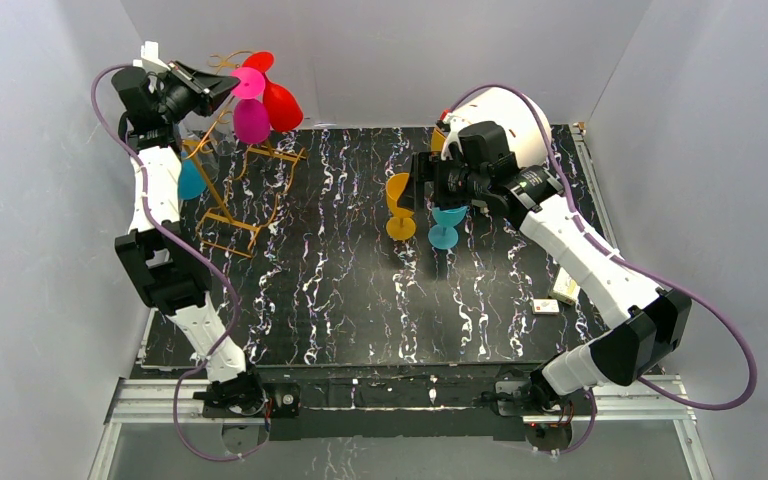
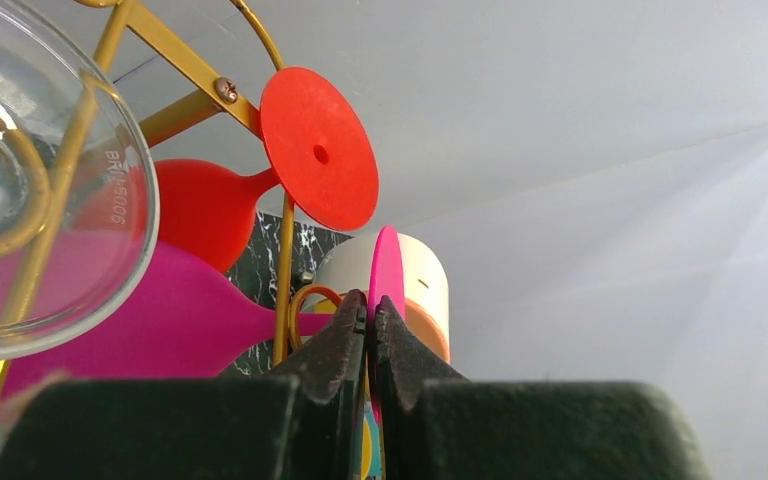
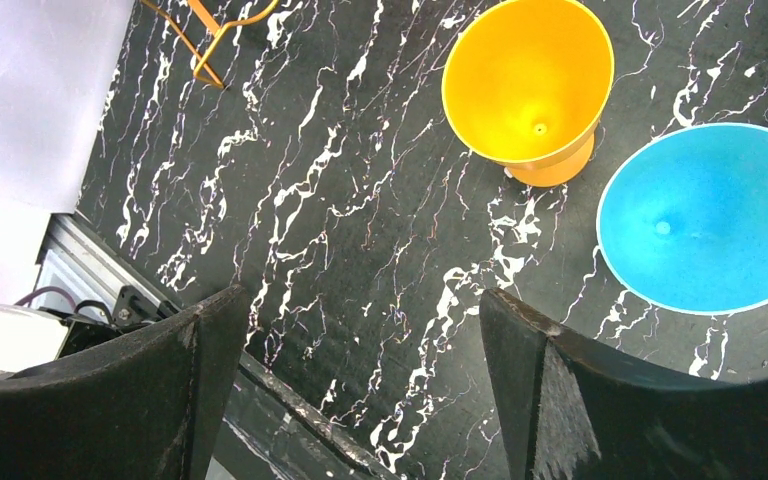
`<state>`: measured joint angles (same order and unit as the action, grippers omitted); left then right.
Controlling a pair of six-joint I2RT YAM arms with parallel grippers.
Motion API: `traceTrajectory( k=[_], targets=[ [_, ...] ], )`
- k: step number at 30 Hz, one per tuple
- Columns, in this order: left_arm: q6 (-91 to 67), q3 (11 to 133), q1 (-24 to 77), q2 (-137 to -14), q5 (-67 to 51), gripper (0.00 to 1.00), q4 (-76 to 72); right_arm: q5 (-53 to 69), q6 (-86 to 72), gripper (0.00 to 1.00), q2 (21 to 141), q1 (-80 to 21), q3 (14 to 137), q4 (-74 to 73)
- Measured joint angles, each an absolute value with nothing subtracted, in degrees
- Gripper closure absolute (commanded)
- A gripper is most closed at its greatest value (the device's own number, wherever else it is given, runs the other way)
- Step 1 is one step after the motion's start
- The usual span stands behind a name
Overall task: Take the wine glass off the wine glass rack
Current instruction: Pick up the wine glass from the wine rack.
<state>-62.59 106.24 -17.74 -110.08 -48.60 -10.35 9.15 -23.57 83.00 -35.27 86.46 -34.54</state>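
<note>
Left claw is clamped on the foot disc of the magenta wine glass, which is hung at the wine glass rack top. Stem is laid level, bowl pointing away from claw. Right claw is held apart, well off, over tabletop.

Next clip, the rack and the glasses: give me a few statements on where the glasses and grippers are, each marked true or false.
1. The left gripper is shut on the round foot of the magenta plastic wine glass. True.
2. The right gripper holds the orange plastic wine glass. False: it is open and empty; that glass stands on the black marbled table.
3. The red plastic wine glass hangs on the gold wire wine glass rack. True.
4. The blue plastic wine glass lies on its side. False: it stands upright beside the orange one.
</note>
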Motion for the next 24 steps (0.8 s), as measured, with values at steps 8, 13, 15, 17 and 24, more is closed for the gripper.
traceTrajectory(
  k=[8, 13, 15, 17, 24],
  targets=[
    [-63.8, 103.1, -17.8, -108.2, -49.0, 1.00, -13.5, 8.3, -23.6, 0.07, 83.0, -35.3, 86.5, -34.2],
    [-63.9, 102.1, -17.8, -106.5, -48.9, 1.00, -14.5, 7.4, -23.6, 0.07, 83.0, -35.2, 86.5, -34.1],
    [-63.0, 102.1, -17.8, -106.0, -48.9, 1.00, -14.0, 7.4, -23.6, 0.07, 83.0, -35.2, 86.5, -34.1],
    [-61.7, 102.2, -17.8, -105.8, -48.9, 1.00, -12.7, 7.4, -23.6, 0.07, 83.0, -35.2, 86.5, -34.0],
    [-62.8, 99.3, -17.9, -104.9, -48.8, 1.00, -14.1, 7.3, -23.9, 0.06, 83.0, -35.2, 86.5, -33.0]
  ],
)
